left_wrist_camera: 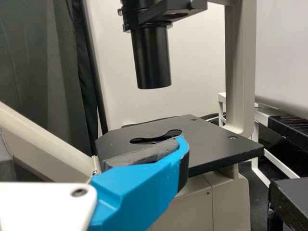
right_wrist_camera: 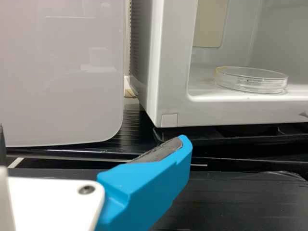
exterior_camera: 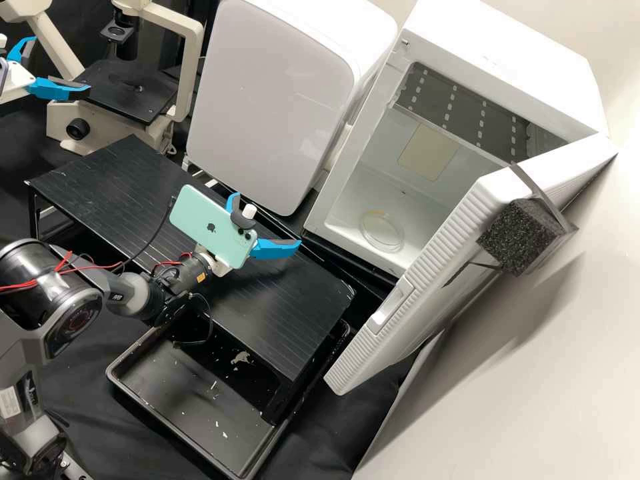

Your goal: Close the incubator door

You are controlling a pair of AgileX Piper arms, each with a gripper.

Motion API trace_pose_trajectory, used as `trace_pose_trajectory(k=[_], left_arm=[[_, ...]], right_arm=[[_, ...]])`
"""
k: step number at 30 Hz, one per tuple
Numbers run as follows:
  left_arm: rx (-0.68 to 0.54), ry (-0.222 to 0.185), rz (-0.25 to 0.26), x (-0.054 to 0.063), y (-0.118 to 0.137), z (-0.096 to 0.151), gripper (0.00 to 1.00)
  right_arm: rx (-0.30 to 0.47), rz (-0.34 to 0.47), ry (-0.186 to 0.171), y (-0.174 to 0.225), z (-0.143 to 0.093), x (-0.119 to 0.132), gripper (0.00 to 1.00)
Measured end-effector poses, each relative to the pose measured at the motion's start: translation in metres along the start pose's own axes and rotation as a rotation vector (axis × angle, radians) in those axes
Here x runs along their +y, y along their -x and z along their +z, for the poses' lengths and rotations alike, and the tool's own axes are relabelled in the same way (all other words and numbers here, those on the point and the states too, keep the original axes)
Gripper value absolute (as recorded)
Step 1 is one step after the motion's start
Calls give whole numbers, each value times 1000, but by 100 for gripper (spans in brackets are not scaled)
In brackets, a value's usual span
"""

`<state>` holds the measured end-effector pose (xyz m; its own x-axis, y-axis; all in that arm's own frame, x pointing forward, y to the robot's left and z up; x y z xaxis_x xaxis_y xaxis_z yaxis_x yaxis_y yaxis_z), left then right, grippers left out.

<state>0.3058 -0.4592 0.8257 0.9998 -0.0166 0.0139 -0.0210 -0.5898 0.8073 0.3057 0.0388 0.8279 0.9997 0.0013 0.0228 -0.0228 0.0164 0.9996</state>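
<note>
The white incubator (exterior_camera: 490,73) stands at the back right with its door (exterior_camera: 427,280) swung wide open toward the bench's front. A black foam block (exterior_camera: 520,237) sits on the door's outer side. My right gripper (exterior_camera: 268,221) is open over the black platform, left of the door and apart from it. In the right wrist view, one finger of that gripper (right_wrist_camera: 91,135) lies before the incubator's front corner (right_wrist_camera: 169,108). At the far left my left gripper (exterior_camera: 61,65) stands open by the microscope. The left wrist view shows one finger of this gripper (left_wrist_camera: 94,144) near the microscope stage (left_wrist_camera: 216,144).
A clear round dish (exterior_camera: 381,231) lies inside the incubator. Left of it stands a white appliance (exterior_camera: 273,93). The black platform (exterior_camera: 293,313) overhangs a black tray (exterior_camera: 157,413). A pale wall (exterior_camera: 533,373) runs along the right, behind the door. A phone (exterior_camera: 207,223) rides on the right arm.
</note>
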Motion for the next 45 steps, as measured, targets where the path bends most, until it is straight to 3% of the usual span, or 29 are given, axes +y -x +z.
trace_pose_trajectory(k=[10,16,20,26,30,40,45], left_arm=[[0,0,0,0,0,0,100],[0,0,0,0,0,0,100],[0,0,0,0,0,0,100],[0,0,0,0,0,0,100],[0,0,0,0,0,0,100],[0,0,0,0,0,0,100],[0,0,0,0,0,0,100]], right_arm=[[1,1,0,1,0,0,100],[-18,21,-2,21,7,7,100],[-13,92,-27,50,12,21,100],[39,246,-18,97,18,45,100],[18,341,-22,119,31,59,100],[-145,553,-60,150,66,94,100],[-190,582,-76,152,77,101,100]])
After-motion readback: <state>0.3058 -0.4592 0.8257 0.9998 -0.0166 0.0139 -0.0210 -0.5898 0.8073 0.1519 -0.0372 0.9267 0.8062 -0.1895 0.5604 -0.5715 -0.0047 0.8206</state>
